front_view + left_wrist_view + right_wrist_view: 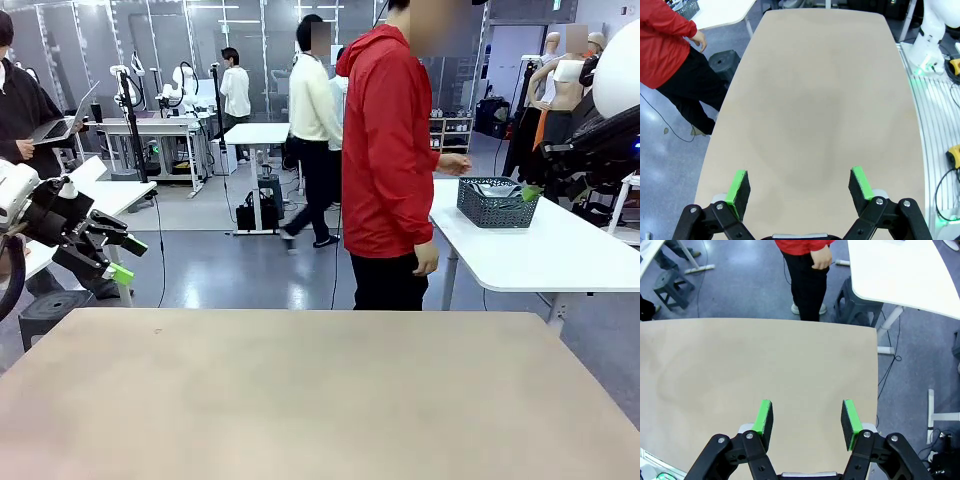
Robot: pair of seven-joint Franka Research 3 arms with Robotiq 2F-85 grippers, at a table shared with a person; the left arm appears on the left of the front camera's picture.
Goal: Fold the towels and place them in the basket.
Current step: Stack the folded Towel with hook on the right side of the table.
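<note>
- Waiting is all both arms do; the brown table (320,390) carries no towel.
- Left gripper (799,187) hangs above that table, its green pads (738,186) spread wide with nothing between them.
- Right gripper (806,423) also hovers over the table, its jaws apart and empty.
- Over at 2 o'clock in the front view, the dark mesh basket (497,203) sits on a white side table (560,255), with something pale inside; whether that is towels is hard to tell.
- A person in a red jacket (385,150) stands at 12 o'clock, one hand (455,164) reaching toward the basket.
- No folding looks started yet; by my guess, the whole job is left.
</note>
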